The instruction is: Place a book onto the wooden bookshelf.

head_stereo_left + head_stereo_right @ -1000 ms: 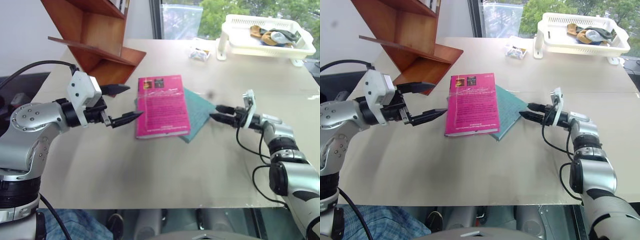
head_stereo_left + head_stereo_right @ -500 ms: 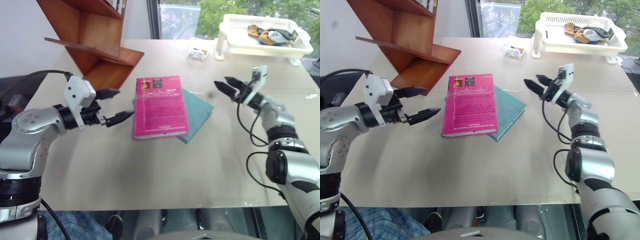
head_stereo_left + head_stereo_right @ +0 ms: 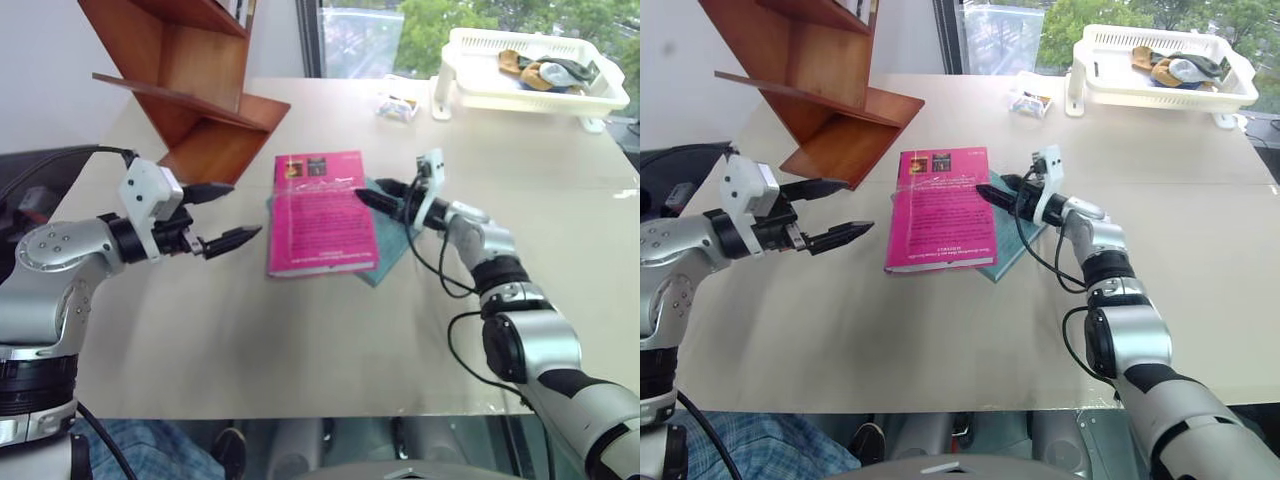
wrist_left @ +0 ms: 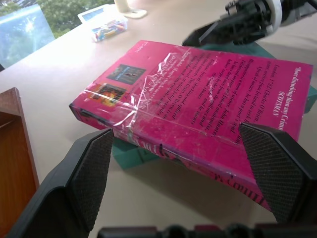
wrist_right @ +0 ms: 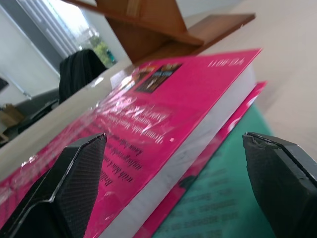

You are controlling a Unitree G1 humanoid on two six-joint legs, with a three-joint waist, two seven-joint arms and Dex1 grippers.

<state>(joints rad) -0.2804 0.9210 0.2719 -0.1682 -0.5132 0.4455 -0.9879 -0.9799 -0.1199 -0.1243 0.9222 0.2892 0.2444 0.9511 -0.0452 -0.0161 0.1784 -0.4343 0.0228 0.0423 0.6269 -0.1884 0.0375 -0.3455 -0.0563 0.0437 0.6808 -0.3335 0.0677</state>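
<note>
The pink book (image 3: 320,212) lies flat mid-table on top of a teal book (image 3: 396,228). The wooden bookshelf (image 3: 200,90), reddish-brown with angled boards, stands at the back left. My left gripper (image 3: 247,208) hovers open just left of the book, with the book's spine side (image 4: 198,109) ahead between its fingers (image 4: 91,168). My right gripper (image 3: 368,192) is open at the book's upper right edge, low over the teal book. In the right wrist view the pink book's page edge (image 5: 198,144) lies between the spread fingers (image 5: 74,183); I cannot tell whether they touch it.
A white plastic basket (image 3: 500,98) holding cloth items stands at the back right. A small clear box (image 3: 398,106) of coloured bits lies near it. Bare tabletop (image 3: 330,340) spreads in front of the books to the near edge.
My right gripper swung from the table's right side leftward to the pink book's right edge. My left gripper drifted slightly left, away from the book, still open.
</note>
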